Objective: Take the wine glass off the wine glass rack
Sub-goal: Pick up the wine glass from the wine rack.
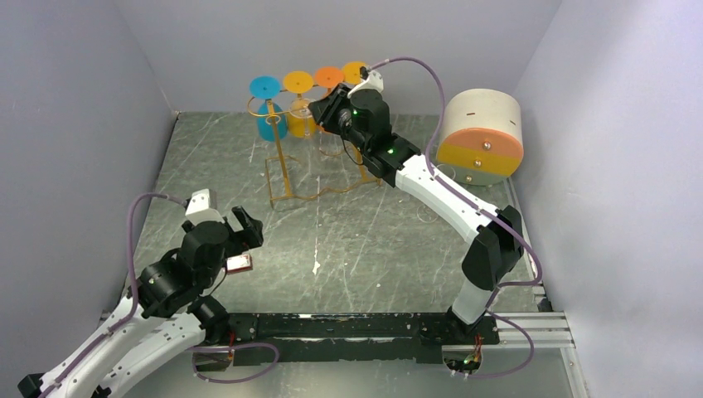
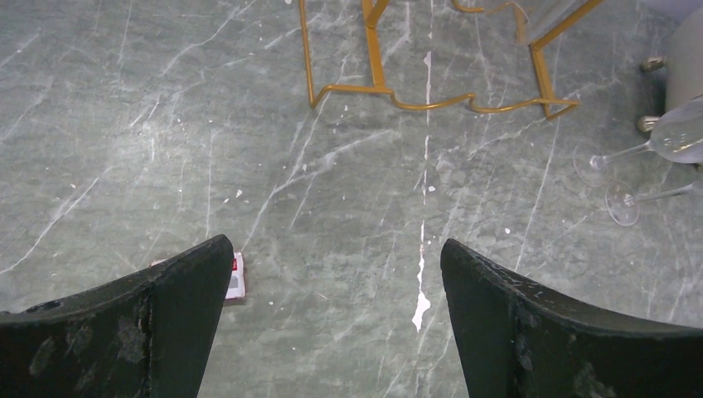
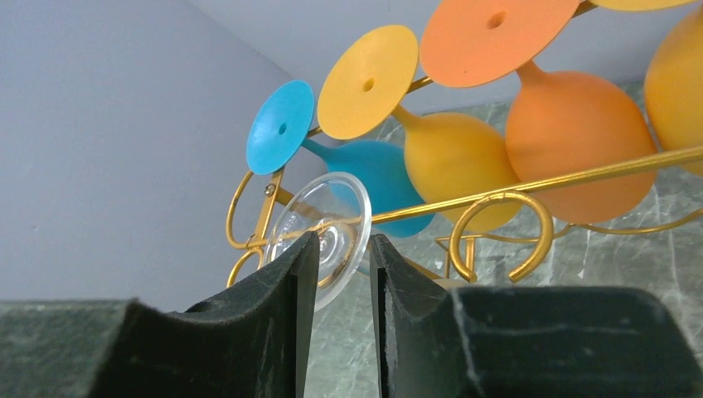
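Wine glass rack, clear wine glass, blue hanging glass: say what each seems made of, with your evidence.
Wine glass rack: thin metal wire, probably, with a shiny gold finish; it glints along its bends.
Clear wine glass: glass or clear plastic, transparent and glossy; which, the look leaves open.
Blue glass: likely silicone or plastic, opaque and matte, no reflections.

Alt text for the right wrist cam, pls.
Right claw, fingers narrowly apart either side of a clear wine glass hanging on the gold wire rack; grip unclear. Blue glass, yellow glass and orange glass hang behind.
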You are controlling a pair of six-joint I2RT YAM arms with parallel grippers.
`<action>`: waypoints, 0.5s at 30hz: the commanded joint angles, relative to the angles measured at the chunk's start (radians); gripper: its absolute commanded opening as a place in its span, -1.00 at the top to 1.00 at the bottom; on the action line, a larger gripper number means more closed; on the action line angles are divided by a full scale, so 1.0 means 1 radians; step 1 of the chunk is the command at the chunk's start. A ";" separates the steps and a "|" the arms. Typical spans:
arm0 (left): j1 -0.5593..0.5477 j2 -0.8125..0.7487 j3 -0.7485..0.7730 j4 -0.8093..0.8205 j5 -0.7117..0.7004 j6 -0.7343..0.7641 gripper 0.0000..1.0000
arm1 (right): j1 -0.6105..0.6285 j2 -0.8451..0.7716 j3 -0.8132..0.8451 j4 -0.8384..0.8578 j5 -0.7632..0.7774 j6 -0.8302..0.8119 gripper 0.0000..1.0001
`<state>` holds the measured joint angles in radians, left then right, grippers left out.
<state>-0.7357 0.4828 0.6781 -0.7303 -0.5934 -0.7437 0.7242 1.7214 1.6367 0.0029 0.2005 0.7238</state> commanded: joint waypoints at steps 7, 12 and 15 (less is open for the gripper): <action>0.000 -0.058 -0.010 0.040 0.018 0.014 -1.00 | -0.013 -0.014 -0.016 0.019 -0.050 0.057 0.36; -0.001 -0.052 -0.009 0.031 0.009 0.005 -1.00 | -0.012 -0.008 0.012 -0.023 -0.019 0.031 0.47; 0.000 -0.044 -0.001 0.015 -0.004 -0.007 -1.00 | -0.012 -0.004 0.015 -0.034 -0.021 0.026 0.57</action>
<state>-0.7357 0.4320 0.6746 -0.7223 -0.5903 -0.7452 0.7189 1.7214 1.6325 -0.0025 0.1658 0.7643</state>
